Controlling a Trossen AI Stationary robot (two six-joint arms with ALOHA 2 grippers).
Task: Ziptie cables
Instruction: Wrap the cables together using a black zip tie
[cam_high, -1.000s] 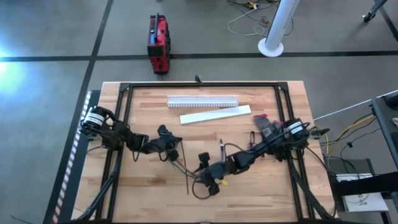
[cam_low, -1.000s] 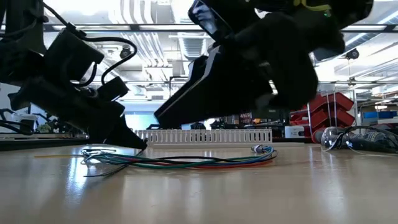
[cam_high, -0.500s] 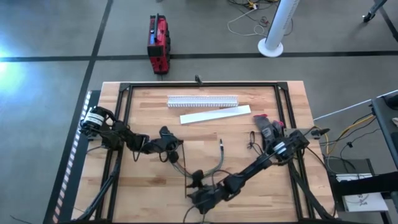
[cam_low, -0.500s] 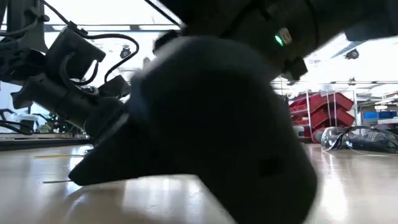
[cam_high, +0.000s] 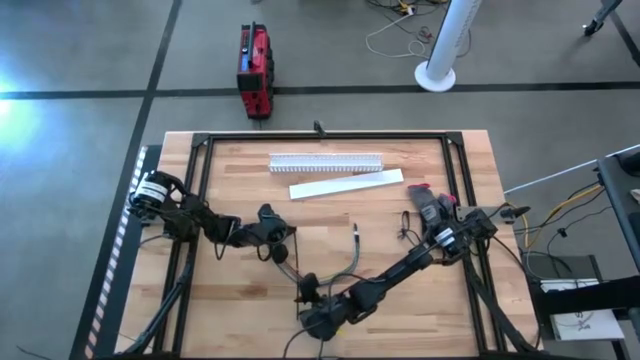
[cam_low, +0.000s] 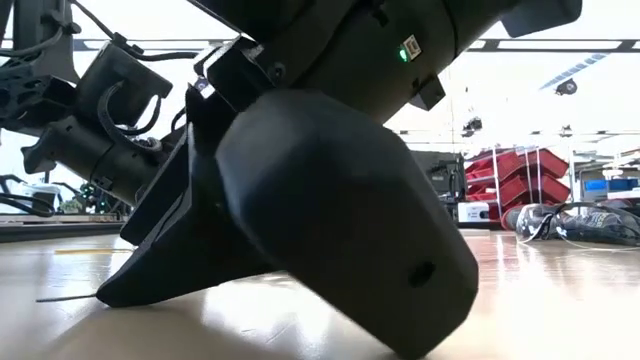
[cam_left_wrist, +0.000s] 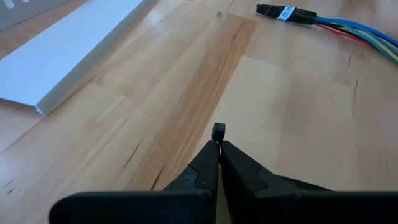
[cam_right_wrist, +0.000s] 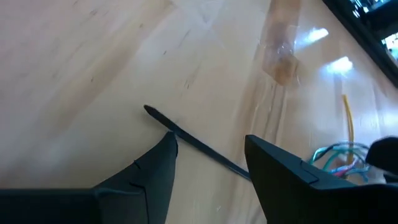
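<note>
Since a second ago the right gripper (cam_right_wrist: 208, 165) has been swung from mid-table down toward the front edge. The left gripper (cam_left_wrist: 219, 149) is clenched on the head of the ziptie (cam_right_wrist: 193, 144), whose long axis runs forward to the right gripper, where the tail lies between released fingers (cam_right_wrist: 155, 165). The cables (cam_left_wrist: 354, 34) lie close by on the wooden table (cam_high: 420, 320); red bins (cam_low: 530, 175) are seen behind.
</note>
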